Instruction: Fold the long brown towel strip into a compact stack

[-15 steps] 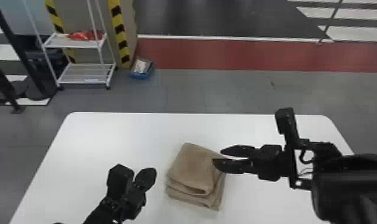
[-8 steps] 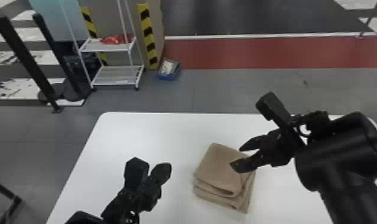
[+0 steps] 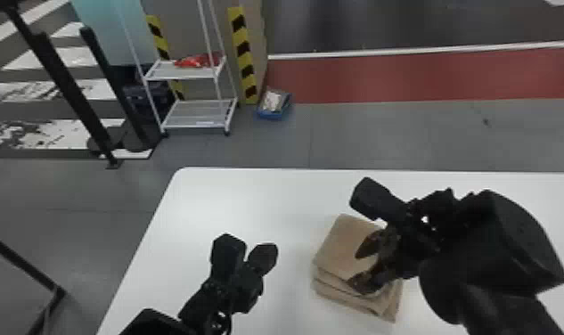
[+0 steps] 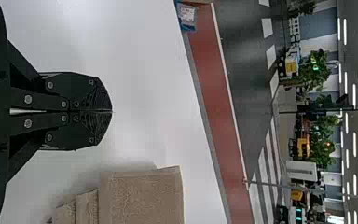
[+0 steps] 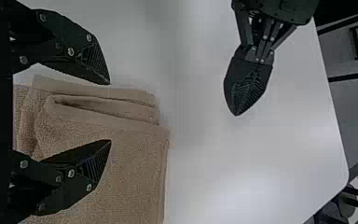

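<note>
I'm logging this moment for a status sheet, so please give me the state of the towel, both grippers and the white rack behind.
Brown towel: folded into a layered stack, lying on the table.
Left gripper: shut, nothing between its fingers.
Right gripper: open, its fingers over the towel.
White rack: standing, red item on its upper shelf.

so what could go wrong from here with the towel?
Right pincer is open with its fingertips over the folded towel; closing or dropping there might catch the top layer and undo the fold. The layers' edges don't line up, so the stack may end up skewed. Left pincer is beside it, shut; a sideways swing could nudge it.
</note>
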